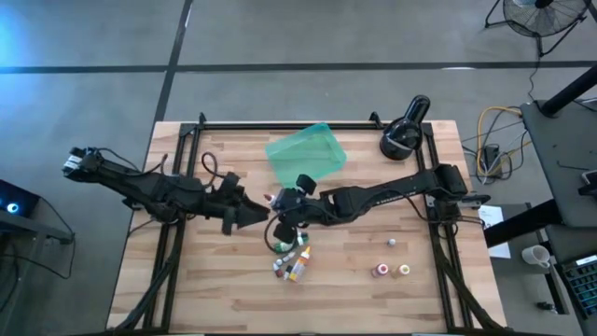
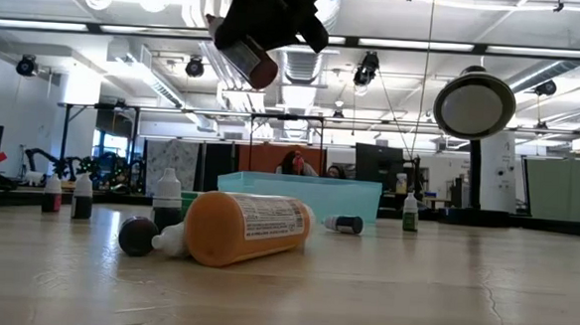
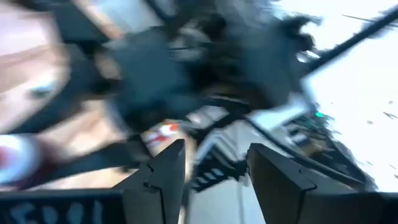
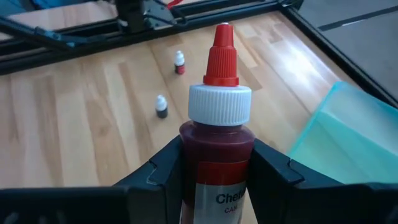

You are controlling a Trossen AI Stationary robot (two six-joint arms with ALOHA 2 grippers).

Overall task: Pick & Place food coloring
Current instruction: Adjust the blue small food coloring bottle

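**Q:** What does your right hand (image 4: pixel 217 171) hold?

**A:** A dark red food coloring bottle (image 4: pixel 217 134), clamped upright between both fingers. It has a ribbed white collar and a pointed red tip. In the overhead view your hand sits mid-bench, just beside the teal tray (image 1: pixel 306 154).

**Q:** Where are the other bottles?

**A:** A small cluster (image 1: pixel 294 264) lies on the bench (image 1: pixel 373 299) just in front of your right hand. An orange bottle (image 2: pixel 247 230) lies on its side there. Three more (image 1: pixel 392 268) sit well apart to the right.

**Q:** What is in the tray?

**A:** You cannot tell; its interior looks plain teal from above.

**Q:** And your left hand (image 3: pixel 214 171)?

**A:** Fingers parted, nothing visible between them, close beside your right hand.
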